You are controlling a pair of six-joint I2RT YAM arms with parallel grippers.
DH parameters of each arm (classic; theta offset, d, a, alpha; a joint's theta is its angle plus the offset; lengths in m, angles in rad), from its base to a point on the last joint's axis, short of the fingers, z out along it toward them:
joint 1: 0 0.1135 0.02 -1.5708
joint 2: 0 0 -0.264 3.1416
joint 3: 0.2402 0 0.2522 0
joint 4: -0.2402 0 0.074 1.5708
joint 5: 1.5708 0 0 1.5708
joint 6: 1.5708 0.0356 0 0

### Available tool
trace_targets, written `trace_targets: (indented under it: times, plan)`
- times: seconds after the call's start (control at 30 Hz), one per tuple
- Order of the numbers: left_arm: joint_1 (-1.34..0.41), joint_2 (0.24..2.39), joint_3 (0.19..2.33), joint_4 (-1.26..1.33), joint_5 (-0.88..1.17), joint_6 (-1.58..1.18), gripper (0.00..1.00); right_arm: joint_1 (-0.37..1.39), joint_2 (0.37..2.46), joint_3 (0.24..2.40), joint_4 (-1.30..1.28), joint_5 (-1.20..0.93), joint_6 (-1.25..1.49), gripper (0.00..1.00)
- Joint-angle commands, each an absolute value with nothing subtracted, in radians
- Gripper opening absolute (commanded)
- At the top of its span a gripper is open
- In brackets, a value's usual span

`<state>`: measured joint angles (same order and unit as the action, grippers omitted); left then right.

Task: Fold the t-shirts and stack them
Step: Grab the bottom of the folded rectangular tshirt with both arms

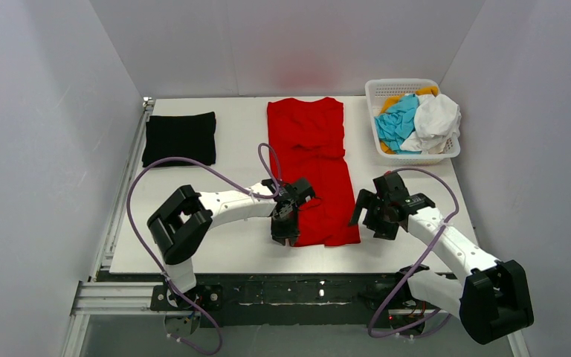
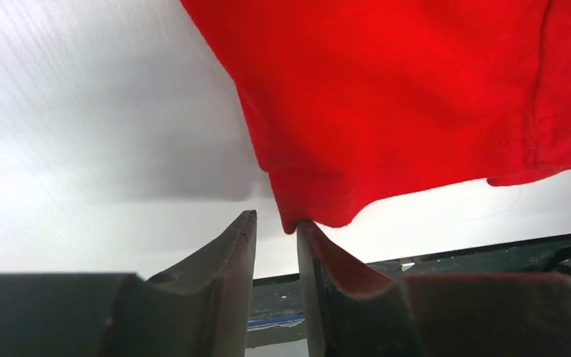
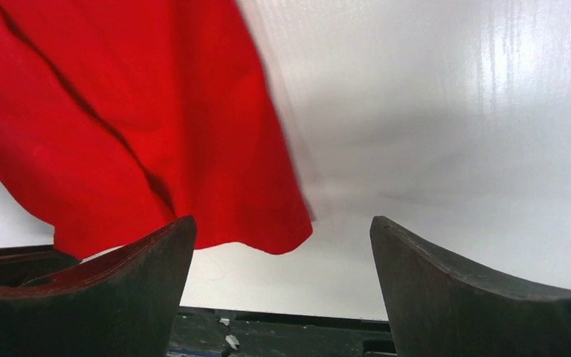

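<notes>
A large red t-shirt (image 1: pixel 312 149) lies lengthwise on the white table (image 1: pixel 223 245), folded to a long strip. My left gripper (image 1: pixel 285 236) is at its near left corner. In the left wrist view the jaws (image 2: pixel 276 219) stand a narrow gap apart, and the shirt's corner (image 2: pixel 416 89) touches the right fingertip (image 2: pixel 306 232) with nothing between them. My right gripper (image 1: pixel 364 216) is wide open beside the near right corner; the right wrist view (image 3: pixel 282 223) shows the red hem (image 3: pixel 119 111) by the left finger. A black folded t-shirt (image 1: pixel 180 138) lies at the back left.
A white lattice basket (image 1: pixel 375 89) at the back right holds cyan (image 1: pixel 398 123), white (image 1: pixel 439 119) and orange (image 1: pixel 427 91) shirts. The table's near edge and black frame run just to the near side of both grippers. Grey walls enclose the sides and back.
</notes>
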<state>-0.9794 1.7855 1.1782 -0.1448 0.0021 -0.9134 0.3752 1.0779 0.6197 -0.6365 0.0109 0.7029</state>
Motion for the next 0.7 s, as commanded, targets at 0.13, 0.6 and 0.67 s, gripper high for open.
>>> trace_targets:
  times: [0.13, 0.6, 0.67]
  plan:
    - [-0.984, 1.714, 1.165, -0.205, 0.054, -0.914, 0.29, 0.374, 1.023, 0.612, -0.653, -0.025, 0.692, 0.95]
    - [-0.974, 1.781, 1.207, -0.199, -0.026, -0.913, 0.37, 0.375, 1.037, 0.59, -0.618, -0.033, 0.69, 0.94]
    - [-0.974, 1.803, 1.22, -0.21, -0.033, -0.91, 0.38, 0.375, 1.043, 0.584, -0.612, -0.035, 0.69, 0.94]
